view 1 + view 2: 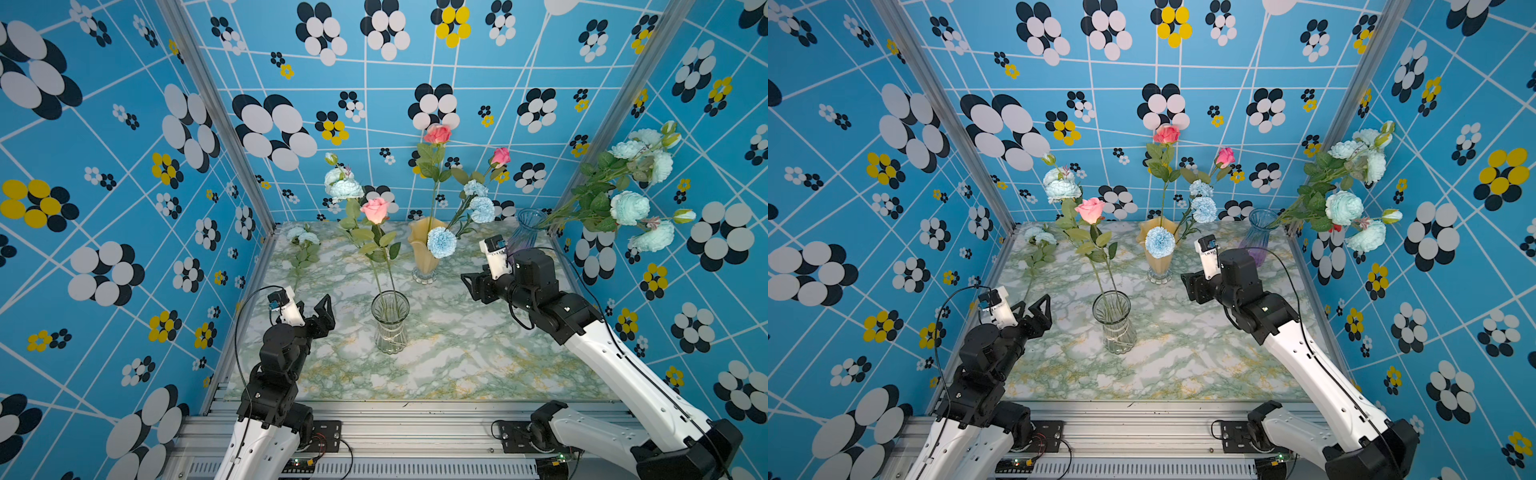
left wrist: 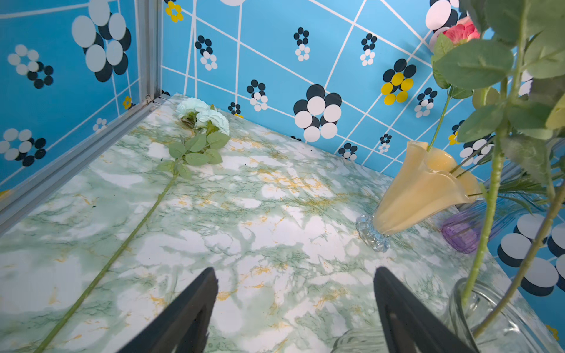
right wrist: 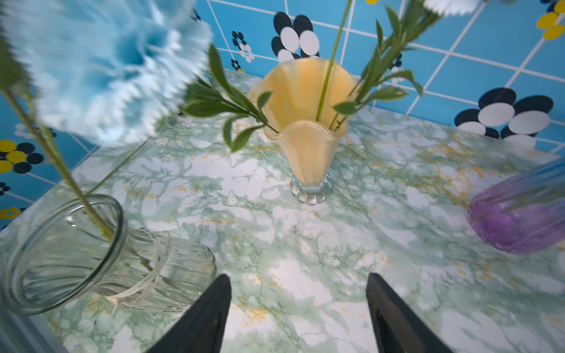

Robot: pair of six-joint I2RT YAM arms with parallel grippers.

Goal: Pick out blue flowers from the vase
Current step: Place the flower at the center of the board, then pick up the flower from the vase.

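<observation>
Right gripper point(image 3: 298, 276) hangs over the table point(image 3: 305, 238), jaws spread and holding nothing. Blue carnations point(image 1: 441, 242) lean out of the yellow vase point(image 1: 424, 257) just ahead and to its left, stems slanting up from the rim, so this arm is nearer. Left gripper point(image 2: 295, 270), also spread and empty, sits beside the clear vase point(image 1: 390, 332)

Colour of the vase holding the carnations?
Vase is creamy yellow, with a clear glass foot; best in right wrist view.
</observation>
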